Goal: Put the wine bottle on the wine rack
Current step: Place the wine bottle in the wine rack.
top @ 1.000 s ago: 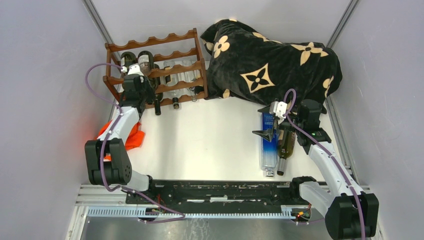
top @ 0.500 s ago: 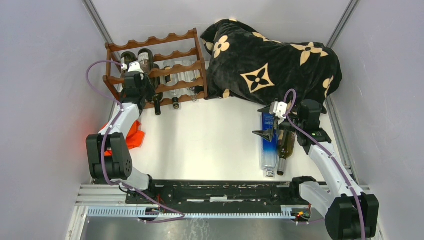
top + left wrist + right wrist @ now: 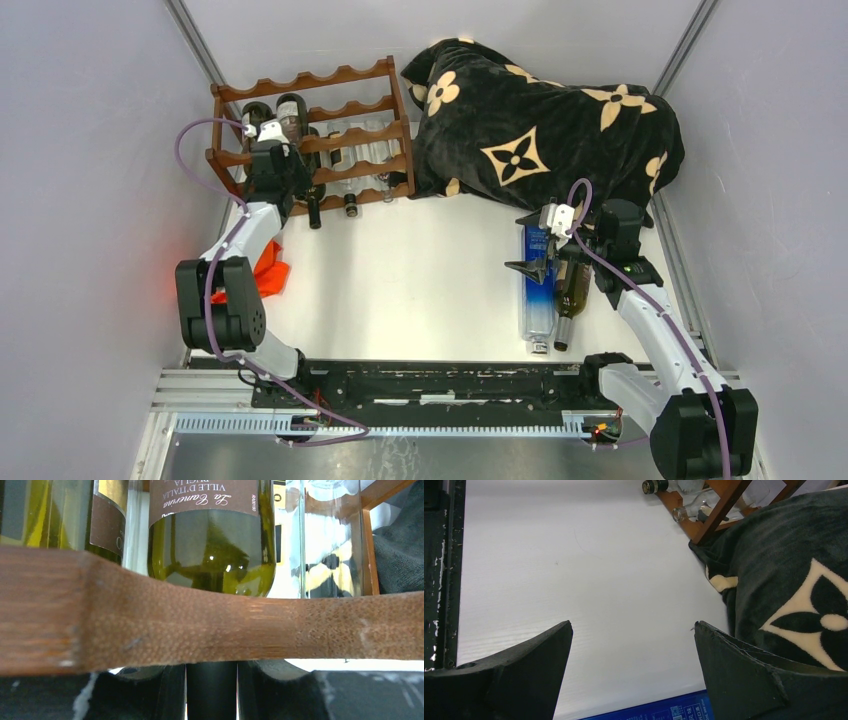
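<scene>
Wine bottle (image 3: 211, 545): green glass with a brown label, lying in the wine rack (image 3: 350, 135) at the far left of the desk (image 3: 420, 270). Its body is showing above a scalloped rail in the left wrist view, and its dark neck is showing below that rail.

Left pincer (image 3: 211, 695): reaching into the left end of the rack and gripping the bottle's neck, with one finger (image 3: 145, 695) pressing on either side at a narrow setting.

Orange cloth (image 3: 268, 272): lying on the desk beside the left arm.

Further bottles: dark ones are lying in the rack just beside the held bottle, and clear glass ones (image 3: 360, 150) are filling the slots to its right.

Black blanket (image 3: 540, 120): patterned with cream flowers, heaped at the back of the desk and touching the rack's right end.

Right pincer (image 3: 535, 265): hanging with its jaws spread wide, holding nothing, above a clear bottle with a blue label (image 3: 537, 290).

Olive bottle (image 3: 572, 290): lying on the desk just beside the clear one, partly hidden under the right arm.
</scene>
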`<state>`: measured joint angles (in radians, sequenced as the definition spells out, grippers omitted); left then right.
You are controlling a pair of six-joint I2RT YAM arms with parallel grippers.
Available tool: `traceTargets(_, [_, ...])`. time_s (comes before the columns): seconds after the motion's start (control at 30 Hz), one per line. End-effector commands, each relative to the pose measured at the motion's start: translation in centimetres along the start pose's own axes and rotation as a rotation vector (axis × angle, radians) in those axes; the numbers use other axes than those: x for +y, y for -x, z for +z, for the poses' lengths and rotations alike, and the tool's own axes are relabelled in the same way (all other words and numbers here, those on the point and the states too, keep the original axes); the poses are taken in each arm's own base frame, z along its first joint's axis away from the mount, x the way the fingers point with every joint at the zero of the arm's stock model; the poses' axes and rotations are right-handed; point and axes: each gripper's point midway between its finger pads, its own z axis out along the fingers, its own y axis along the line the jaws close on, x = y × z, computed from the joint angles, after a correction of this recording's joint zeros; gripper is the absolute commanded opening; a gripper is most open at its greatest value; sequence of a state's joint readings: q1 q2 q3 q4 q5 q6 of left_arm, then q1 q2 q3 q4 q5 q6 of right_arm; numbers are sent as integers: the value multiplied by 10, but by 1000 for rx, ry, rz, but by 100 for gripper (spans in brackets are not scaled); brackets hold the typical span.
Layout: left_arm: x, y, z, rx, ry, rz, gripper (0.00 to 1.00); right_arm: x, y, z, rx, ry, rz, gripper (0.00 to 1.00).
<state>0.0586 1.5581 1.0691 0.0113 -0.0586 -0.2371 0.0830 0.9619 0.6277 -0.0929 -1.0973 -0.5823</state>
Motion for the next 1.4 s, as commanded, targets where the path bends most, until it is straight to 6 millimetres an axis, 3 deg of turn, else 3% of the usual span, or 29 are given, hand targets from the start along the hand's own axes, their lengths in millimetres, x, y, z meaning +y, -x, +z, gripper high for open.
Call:
traceTargets(0.0, [-15, 72, 7, -227, -35, 5, 6, -5, 10, -3, -11, -16, -51, 98])
traceTargets(0.3, [-9, 59, 12, -187, -8, 1, 39, -5, 10, -3, -7, -16, -52, 98])
traceTargets(0.5, [-5, 59, 9, -184, 16, 7, 54, -5, 10, -3, -8, -17, -56, 98])
traceTargets(0.97, [-2, 57, -10, -154, 29, 18, 60, -5, 10, -3, -6, -19, -63, 98])
traceTargets(1.13, [3, 53, -25, -145, 50, 3, 66, -5, 11, -4, -6, -21, -67, 98])
traceTargets(1.37, [0, 42, -48, -118, 16, -2, 68, -5, 11, -4, -7, -21, -75, 98])
